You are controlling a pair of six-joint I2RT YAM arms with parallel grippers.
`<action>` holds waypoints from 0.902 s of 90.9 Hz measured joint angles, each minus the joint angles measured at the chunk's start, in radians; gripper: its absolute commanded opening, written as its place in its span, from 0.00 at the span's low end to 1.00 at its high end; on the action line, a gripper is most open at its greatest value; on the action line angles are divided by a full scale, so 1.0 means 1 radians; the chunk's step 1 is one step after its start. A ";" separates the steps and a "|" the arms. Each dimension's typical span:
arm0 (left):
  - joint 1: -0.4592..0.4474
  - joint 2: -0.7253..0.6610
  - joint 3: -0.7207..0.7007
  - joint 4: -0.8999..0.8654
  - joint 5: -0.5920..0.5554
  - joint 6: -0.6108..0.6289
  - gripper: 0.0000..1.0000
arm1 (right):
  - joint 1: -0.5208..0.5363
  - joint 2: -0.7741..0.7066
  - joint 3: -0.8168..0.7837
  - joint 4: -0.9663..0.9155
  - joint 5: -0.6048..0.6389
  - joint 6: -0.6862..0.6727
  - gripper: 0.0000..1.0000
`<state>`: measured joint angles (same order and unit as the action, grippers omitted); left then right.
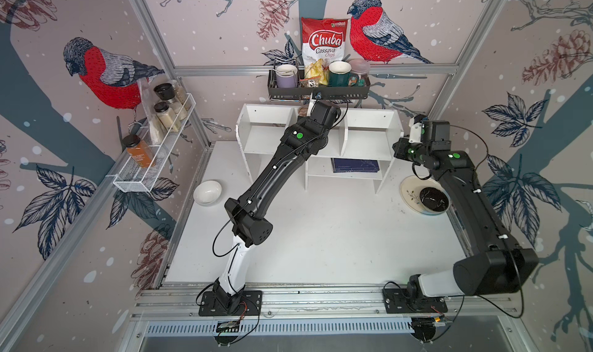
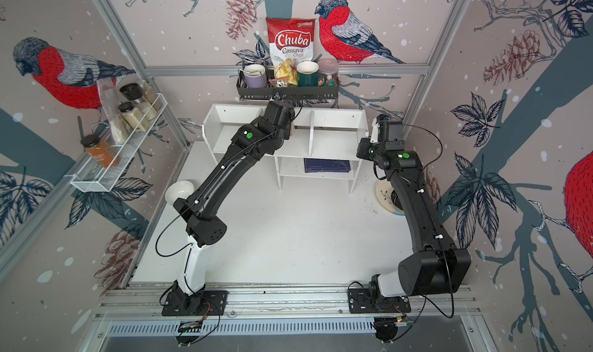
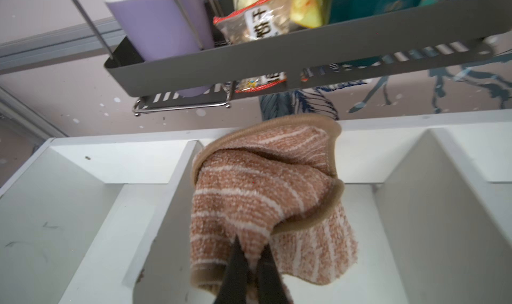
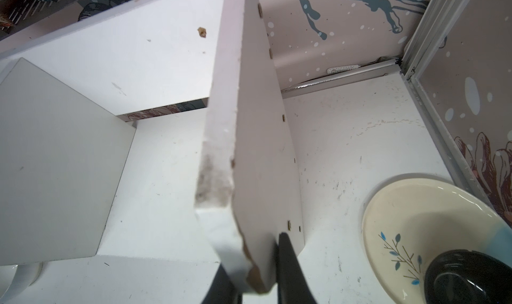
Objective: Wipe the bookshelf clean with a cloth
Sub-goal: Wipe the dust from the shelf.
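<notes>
The white bookshelf [image 1: 263, 132] stands at the back of the table in both top views. My left gripper [image 3: 252, 243] is shut on the tan striped cloth [image 3: 257, 194], which hangs bunched in the middle upper compartment, close to the left divider [image 3: 171, 205]. From above, the left wrist [image 1: 322, 112] covers the gripper and nearly all of the cloth. My right gripper [image 4: 253, 252] is shut on the front edge of the bookshelf's right side panel [image 4: 257, 136], one finger on each face.
A black wall rack [image 1: 317, 92] with mugs and a chips bag hangs just above the shelf. A dark blue book [image 1: 355, 165] lies on the lower shelf. A plate [image 1: 409, 186] holding a black bowl sits by the right arm, a white bowl [image 1: 207, 192] at left.
</notes>
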<state>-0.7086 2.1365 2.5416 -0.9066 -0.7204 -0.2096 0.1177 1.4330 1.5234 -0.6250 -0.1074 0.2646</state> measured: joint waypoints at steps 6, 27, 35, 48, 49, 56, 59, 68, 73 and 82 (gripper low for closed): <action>0.004 -0.036 -0.087 -0.017 -0.008 -0.001 0.00 | 0.000 0.000 -0.003 0.004 0.000 0.000 0.00; -0.042 -0.185 -0.360 0.017 0.019 0.000 0.00 | 0.000 -0.005 -0.014 0.019 0.000 0.000 0.00; -0.063 -0.203 -0.390 0.026 0.050 0.002 0.00 | 0.001 -0.007 -0.019 0.024 0.000 0.000 0.00; -0.156 -0.216 -0.303 0.048 0.066 0.049 0.00 | 0.005 -0.011 -0.026 0.031 0.003 0.001 0.00; -0.167 -0.214 -0.286 0.050 0.065 0.056 0.00 | 0.005 -0.011 -0.026 0.031 0.004 0.001 0.00; -0.235 -0.182 -0.139 0.068 0.064 0.095 0.00 | 0.005 -0.011 -0.026 0.032 0.006 0.001 0.00; -0.260 -0.159 -0.069 0.072 0.066 0.111 0.00 | 0.005 -0.011 -0.026 0.032 0.006 0.001 0.00; -0.309 -0.095 0.059 0.090 0.068 0.140 0.00 | 0.005 -0.011 -0.026 0.032 0.006 0.002 0.00; -0.327 -0.067 0.083 0.093 0.078 0.159 0.00 | 0.005 -0.011 -0.026 0.032 0.006 0.002 0.00; -0.335 -0.036 0.089 0.090 0.108 0.158 0.00 | 0.005 -0.012 -0.017 0.019 0.008 0.005 0.17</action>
<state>-1.0435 2.1006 2.6305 -0.8169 -0.6121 -0.0517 0.1230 1.4208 1.5066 -0.6064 -0.0998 0.2699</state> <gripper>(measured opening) 0.069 0.163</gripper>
